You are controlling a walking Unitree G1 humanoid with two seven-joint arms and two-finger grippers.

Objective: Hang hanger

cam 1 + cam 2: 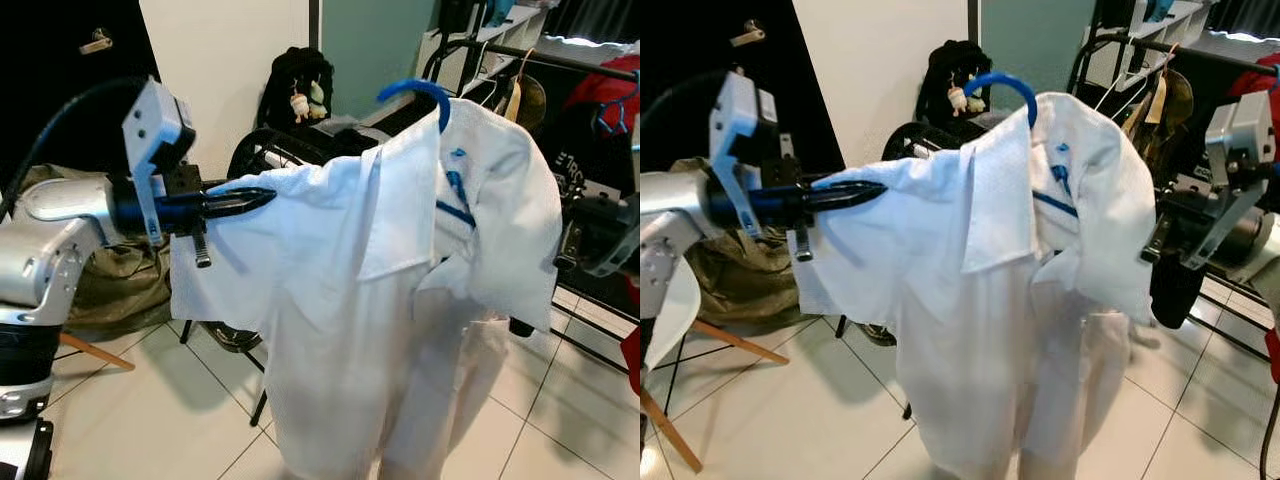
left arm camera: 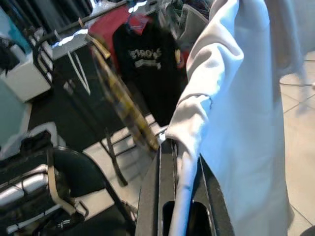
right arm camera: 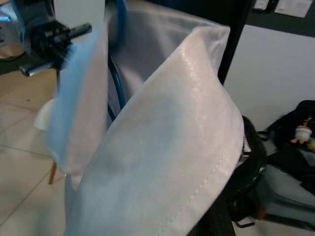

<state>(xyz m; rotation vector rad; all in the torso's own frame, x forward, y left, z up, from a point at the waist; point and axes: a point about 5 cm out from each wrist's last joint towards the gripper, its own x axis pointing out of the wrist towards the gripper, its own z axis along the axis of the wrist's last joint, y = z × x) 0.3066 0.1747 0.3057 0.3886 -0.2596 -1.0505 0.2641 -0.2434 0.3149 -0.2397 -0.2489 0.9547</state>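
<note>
White floor tiles (image 1: 120,410) spread under a busy room, with a clothes rail (image 1: 560,58) full of dark and red clothes at the back right. Between the two arms hangs a white shirt (image 1: 400,300) on a blue hanger (image 1: 425,95). Its hook sticks up above the collar and is not on any rail.

On the robot's left side, the left gripper (image 1: 250,198) pinches one shoulder of the shirt. In the left wrist view, white cloth runs between its black fingers (image 2: 157,191), so they are closed on it.

On the other side, the right gripper (image 1: 1165,255) is at the far shoulder of the shirt. Cloth hides its fingers, so I cannot tell if it is open or closed. It may be holding the hanger's end there.

So far the shirt is lifted off the floor and carried. What is left, I think, is to get closer to the rail, lift the hook over it and let go.
</note>
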